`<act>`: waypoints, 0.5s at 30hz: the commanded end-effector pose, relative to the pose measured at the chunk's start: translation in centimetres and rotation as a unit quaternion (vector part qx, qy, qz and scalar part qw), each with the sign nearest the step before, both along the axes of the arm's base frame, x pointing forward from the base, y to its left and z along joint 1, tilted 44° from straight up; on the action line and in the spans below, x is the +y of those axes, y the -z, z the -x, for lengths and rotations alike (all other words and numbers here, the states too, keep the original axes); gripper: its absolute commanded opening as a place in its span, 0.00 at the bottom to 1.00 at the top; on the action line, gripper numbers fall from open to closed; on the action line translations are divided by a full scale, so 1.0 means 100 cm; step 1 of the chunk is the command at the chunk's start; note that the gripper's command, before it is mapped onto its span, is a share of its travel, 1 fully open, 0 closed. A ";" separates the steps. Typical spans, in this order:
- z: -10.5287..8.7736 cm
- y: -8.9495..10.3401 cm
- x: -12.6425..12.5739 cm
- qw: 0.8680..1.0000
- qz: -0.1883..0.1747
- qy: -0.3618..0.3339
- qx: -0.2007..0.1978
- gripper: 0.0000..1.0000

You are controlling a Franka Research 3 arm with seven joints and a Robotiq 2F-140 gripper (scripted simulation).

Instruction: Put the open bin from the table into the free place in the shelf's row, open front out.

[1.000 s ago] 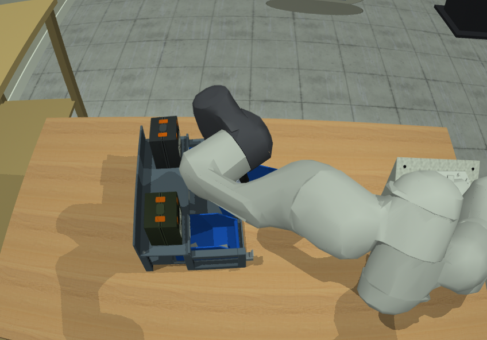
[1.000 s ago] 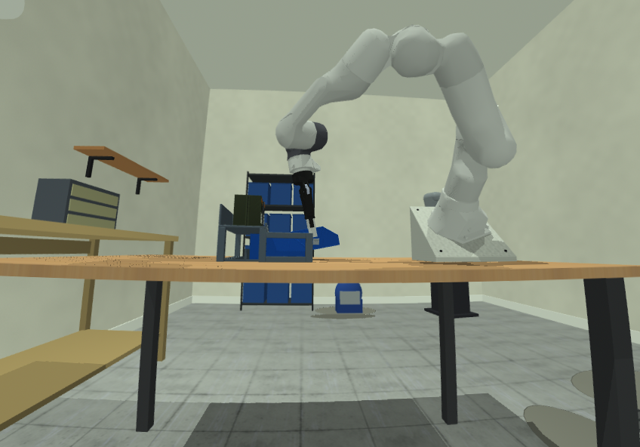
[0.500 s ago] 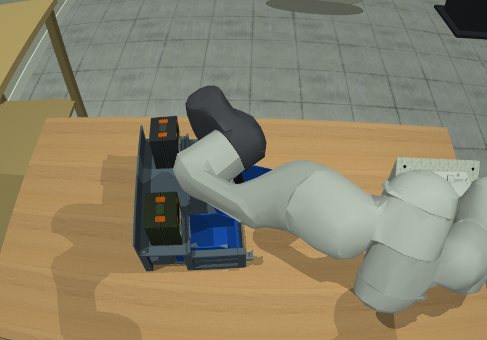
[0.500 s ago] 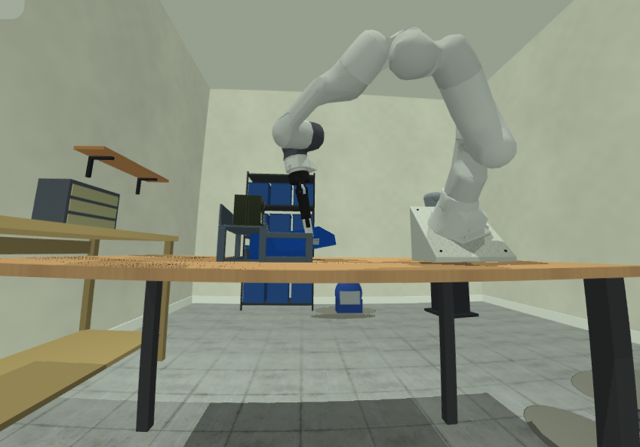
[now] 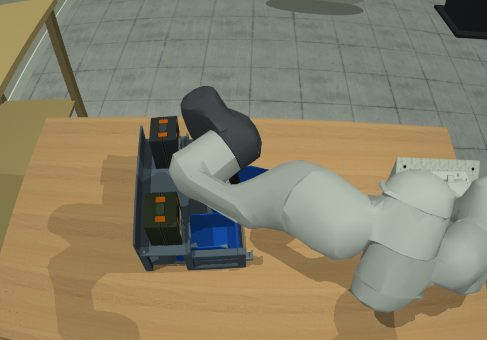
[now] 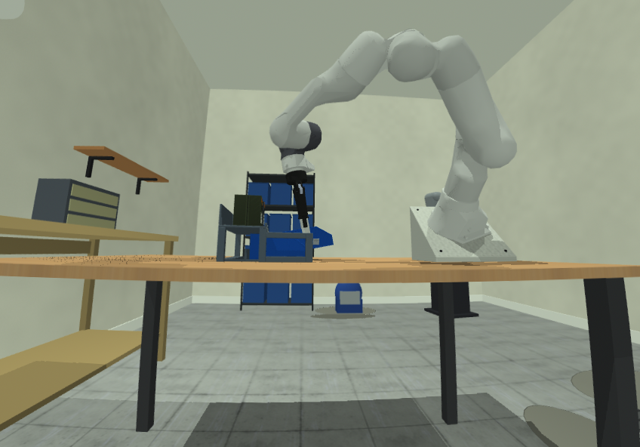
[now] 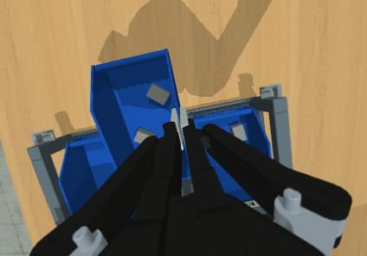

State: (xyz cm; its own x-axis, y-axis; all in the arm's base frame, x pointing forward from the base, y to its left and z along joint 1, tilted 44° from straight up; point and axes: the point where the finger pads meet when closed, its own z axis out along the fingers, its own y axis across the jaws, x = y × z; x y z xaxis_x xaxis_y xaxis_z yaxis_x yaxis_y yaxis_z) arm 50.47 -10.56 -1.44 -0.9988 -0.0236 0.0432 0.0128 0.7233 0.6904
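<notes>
The open bin [image 5: 251, 174] [image 6: 322, 237] [image 7: 125, 94] is blue, with grey parts inside. My gripper [image 6: 305, 226] [image 7: 180, 116] is shut on its side wall, the right one in the wrist view. The bin hangs at the front of the grey shelf [image 5: 214, 254] [image 7: 280, 132], its open front out over the table and its rear over the shelf. In the exterior view it looks tilted, front end higher. The free place lies between a bin [image 7: 84, 164] on the left and a bin [image 5: 214, 234] [image 7: 262, 150] on the right in the wrist view. Fingers and arm hide the held bin's rear.
A dark green case [image 5: 161, 220] [image 6: 247, 209] and a black case [image 5: 164, 143] stand on the shelf's upper board, behind the bin row. The front rail has a bracket [image 5: 249, 254] [image 7: 270, 90] at each end. The arm passes above the shelf front.
</notes>
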 end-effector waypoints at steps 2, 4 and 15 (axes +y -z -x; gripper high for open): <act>-0.003 -0.002 0.000 1.000 0.000 0.003 0.003 0.00; -0.004 -0.002 0.000 1.000 0.000 0.003 0.003 0.00; -0.007 -0.002 -0.001 1.000 0.000 0.003 0.003 0.00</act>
